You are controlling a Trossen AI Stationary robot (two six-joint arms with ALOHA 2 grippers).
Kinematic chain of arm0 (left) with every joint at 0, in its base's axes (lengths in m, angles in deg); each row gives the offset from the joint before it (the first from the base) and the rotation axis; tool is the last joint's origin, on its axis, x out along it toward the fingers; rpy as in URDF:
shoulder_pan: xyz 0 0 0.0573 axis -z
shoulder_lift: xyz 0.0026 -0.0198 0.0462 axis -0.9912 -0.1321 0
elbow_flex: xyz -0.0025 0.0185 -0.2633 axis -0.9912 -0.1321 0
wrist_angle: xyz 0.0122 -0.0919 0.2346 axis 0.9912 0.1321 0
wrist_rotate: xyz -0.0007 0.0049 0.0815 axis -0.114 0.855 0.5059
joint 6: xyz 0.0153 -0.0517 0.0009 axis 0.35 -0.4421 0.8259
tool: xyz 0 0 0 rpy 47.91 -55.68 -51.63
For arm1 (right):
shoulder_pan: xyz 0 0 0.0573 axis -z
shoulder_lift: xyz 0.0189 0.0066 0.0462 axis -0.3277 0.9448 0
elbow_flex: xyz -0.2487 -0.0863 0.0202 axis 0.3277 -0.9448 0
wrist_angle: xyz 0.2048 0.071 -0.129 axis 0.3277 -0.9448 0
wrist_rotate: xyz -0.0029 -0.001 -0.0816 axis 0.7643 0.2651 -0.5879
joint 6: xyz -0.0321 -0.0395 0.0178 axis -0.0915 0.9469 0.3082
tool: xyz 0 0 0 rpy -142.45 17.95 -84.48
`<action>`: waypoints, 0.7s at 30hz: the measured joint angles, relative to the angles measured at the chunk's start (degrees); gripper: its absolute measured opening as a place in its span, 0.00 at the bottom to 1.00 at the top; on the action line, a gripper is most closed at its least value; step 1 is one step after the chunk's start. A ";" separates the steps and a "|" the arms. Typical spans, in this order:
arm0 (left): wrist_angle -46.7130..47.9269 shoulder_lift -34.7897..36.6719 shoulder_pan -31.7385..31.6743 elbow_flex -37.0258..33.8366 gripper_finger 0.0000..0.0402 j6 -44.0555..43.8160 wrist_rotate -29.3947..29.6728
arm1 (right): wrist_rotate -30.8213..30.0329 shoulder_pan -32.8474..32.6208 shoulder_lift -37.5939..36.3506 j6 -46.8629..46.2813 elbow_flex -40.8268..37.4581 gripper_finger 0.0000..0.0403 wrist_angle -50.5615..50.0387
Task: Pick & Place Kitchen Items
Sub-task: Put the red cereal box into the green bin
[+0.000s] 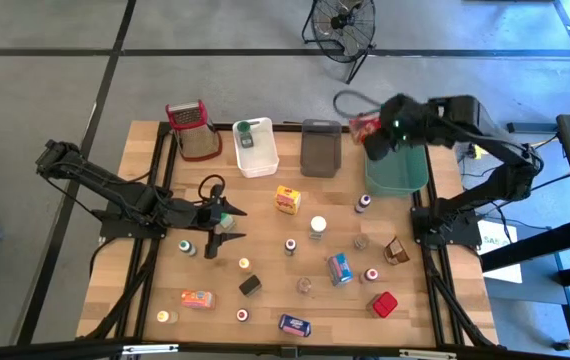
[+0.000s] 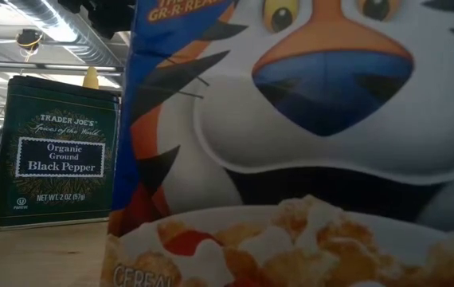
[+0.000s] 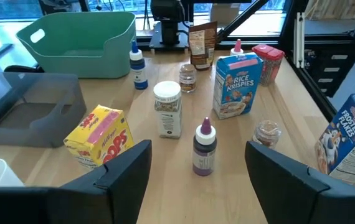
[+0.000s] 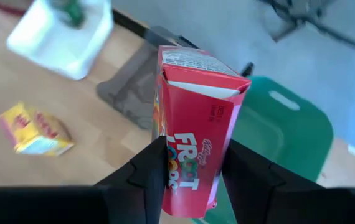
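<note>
Right gripper: clamped on the red Froot Loops box, fingers pinching its two broad faces near the lower end, so the box stands upright with its folded top flap free.
Position of that box: lifted off the table at about one o'clock in the high view, hanging at the far-left corner of the green tub; likely carried high to clear the tub wall before a drop.
Left gripper: wide and empty, well above the table at about nine o'clock from the table's middle, fingers pointing toward three o'clock.
Likely aim of left gripper: purple-capped bottle sits ahead and below, seen between the spread fingers, near but not touching; looks lined up for a grasp.
Near that bottle: white-capped jar just beyond it, yellow Pops box tilted at about ten o'clock of it, Rice Krispies box upright at about one o'clock.
Tubs: white tub at twelve o'clock already holds a green-capped item; grey tub beside it, contents not readable.
Remaining items: many small bottles, tins and boxes spread over the near half of the table, well apart from one another, which leaves finger room.
Low view: filled by a Frosted Flakes box with a black pepper tin at its nine o'clock.
Stage, as judged: sorting well short of done.
</note>
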 joint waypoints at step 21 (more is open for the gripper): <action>1.09 -0.31 -0.15 0.00 0.63 1.50 0.07 | 20.73 40.83 2.85 12.29 -12.10 0.36 0.29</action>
